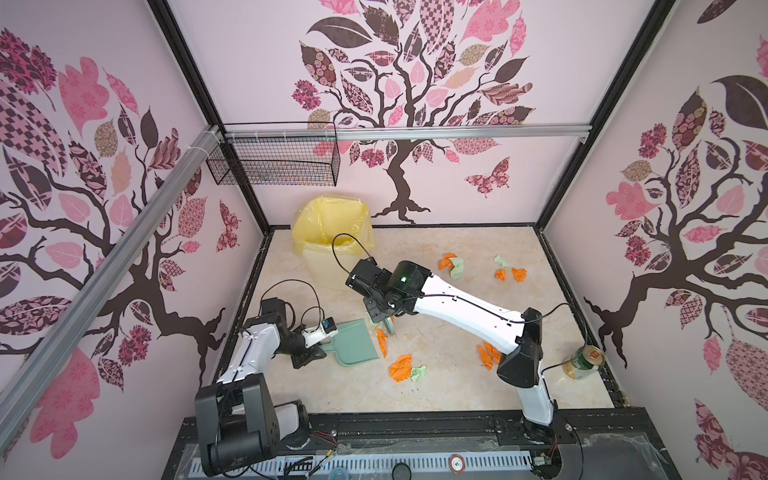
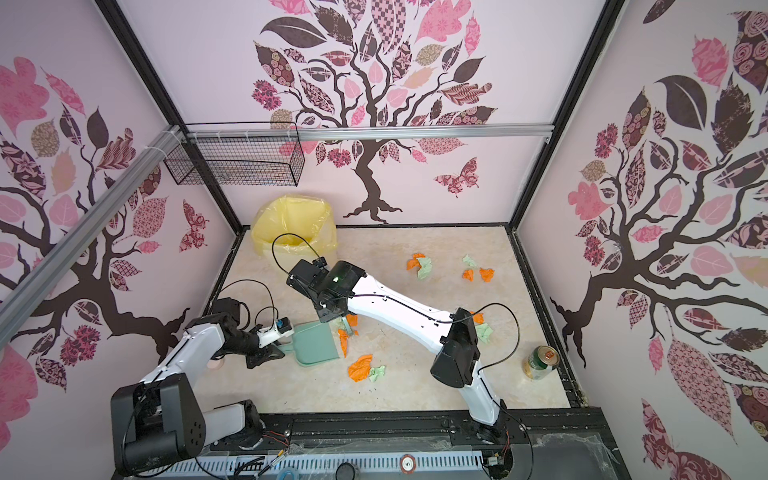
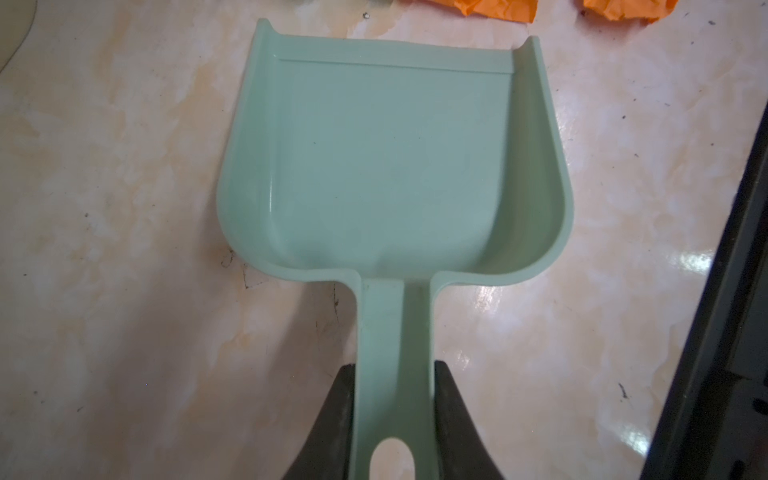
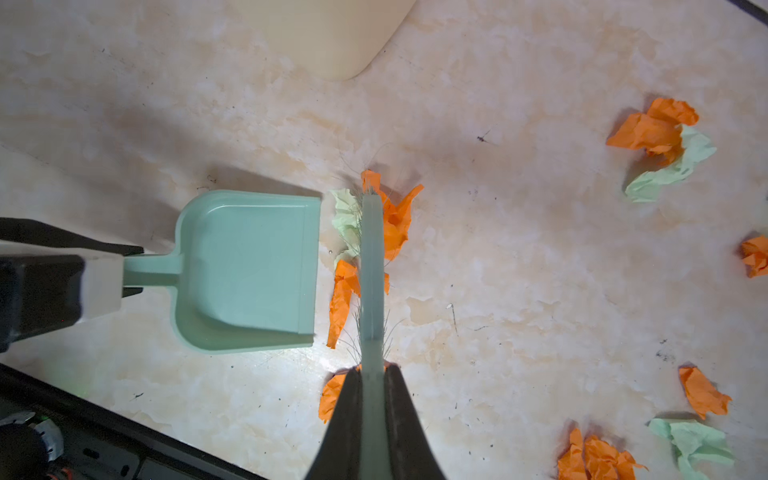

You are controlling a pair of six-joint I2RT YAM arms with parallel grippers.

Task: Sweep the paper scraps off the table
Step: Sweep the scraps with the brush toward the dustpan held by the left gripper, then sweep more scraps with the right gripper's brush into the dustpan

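Orange and mint paper scraps (image 4: 397,224) lie bunched against the bristles of a teal brush (image 4: 371,270), just off the open lip of a matching dustpan (image 4: 249,270) on the marbled table (image 1: 457,390), with more scattered toward the back and right. The right gripper (image 4: 371,374) pinches the brush handle; the left gripper (image 3: 395,368) clamps the dustpan's handle. A yellow-lined bin (image 1: 328,232) stands back left, a can (image 1: 584,361) by the right rail

Overhead stereo, close wrists, common table (image 1: 457,386)
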